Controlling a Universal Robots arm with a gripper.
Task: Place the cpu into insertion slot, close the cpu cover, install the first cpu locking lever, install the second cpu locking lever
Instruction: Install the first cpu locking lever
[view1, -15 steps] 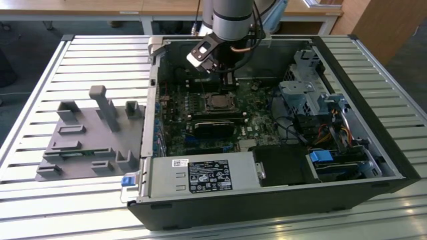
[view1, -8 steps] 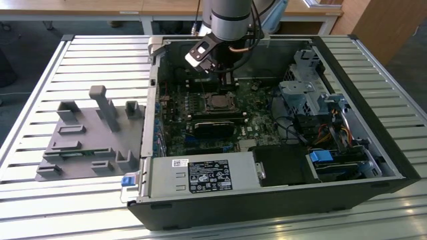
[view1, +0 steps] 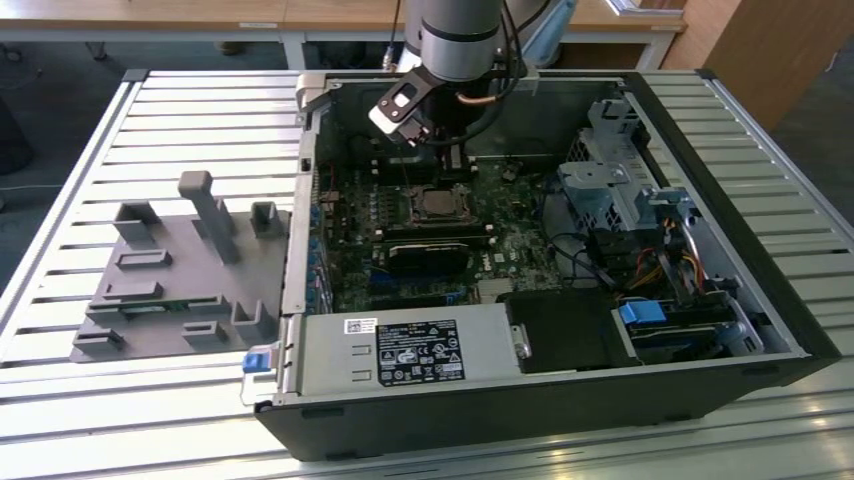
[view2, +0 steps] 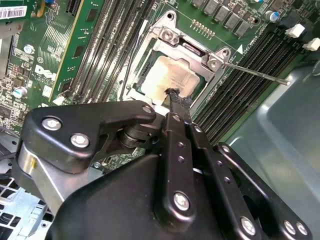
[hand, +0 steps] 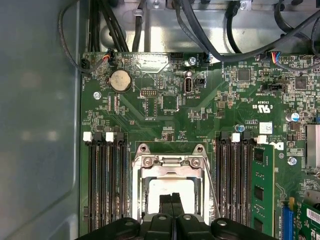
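Gripper is hanging clenched, empty, by cover; cpu is sitting beneath. Lever is looking thin, springy, likely wanting hooking near its tip.

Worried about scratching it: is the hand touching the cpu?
Cannot tell. In the second wrist view the hand ends over the near edge of the cpu, but neither contact nor a gap shows plainly.

Exterior view: high, oblique, distant; open black metal computer case centred in frame. Both wrist views: close above, sharing the flat square silver-grey cpu.
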